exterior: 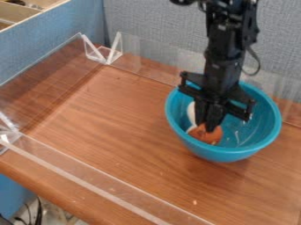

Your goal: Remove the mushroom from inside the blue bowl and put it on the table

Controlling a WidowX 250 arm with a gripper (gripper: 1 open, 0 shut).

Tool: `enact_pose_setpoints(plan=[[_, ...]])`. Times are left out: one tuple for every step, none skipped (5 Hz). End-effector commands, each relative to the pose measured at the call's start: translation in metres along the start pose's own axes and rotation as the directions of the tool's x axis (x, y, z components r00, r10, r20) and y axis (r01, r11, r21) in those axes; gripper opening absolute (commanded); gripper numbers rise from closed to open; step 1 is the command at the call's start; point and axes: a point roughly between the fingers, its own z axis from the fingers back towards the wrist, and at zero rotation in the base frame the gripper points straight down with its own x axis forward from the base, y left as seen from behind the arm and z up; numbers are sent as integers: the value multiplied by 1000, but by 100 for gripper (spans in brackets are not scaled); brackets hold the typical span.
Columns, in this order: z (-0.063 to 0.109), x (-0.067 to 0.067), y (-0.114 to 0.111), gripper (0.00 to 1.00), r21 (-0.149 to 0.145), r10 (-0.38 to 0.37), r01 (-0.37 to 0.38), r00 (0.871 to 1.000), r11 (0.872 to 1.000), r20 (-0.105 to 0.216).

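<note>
A glossy turquoise blue bowl (256, 141) sits at the right side of the wooden table (106, 114). My black gripper (210, 129) points straight down into the bowl, its fingers shut on the mushroom (209, 136). The reddish-brown cap shows, just under the fingertips and inside the bowl; the white stem shows too. The mushroom hangs slightly above the bowl's floor, below the rim.
Low clear acrylic walls (70, 57) run along the table's left, back and front edges. A grey partition stands behind the table. The wooden surface stretches left and in front of the bowl.
</note>
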Motion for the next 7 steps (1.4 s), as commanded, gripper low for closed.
enact_pose_setpoints(plan=[[60,8,19,0,-1,40,-40,989,999,144],[105,16,70,0,20,149,-158,963,987,225],[113,23,121,0,40,286,-303,931,952,227],[93,36,101,0,47,246,-259,950,965,191],[78,48,78,0,49,196,-206,967,977,162],[70,54,83,0,53,196,-205,971,977,138],[71,56,99,0,64,220,-230,966,971,133]])
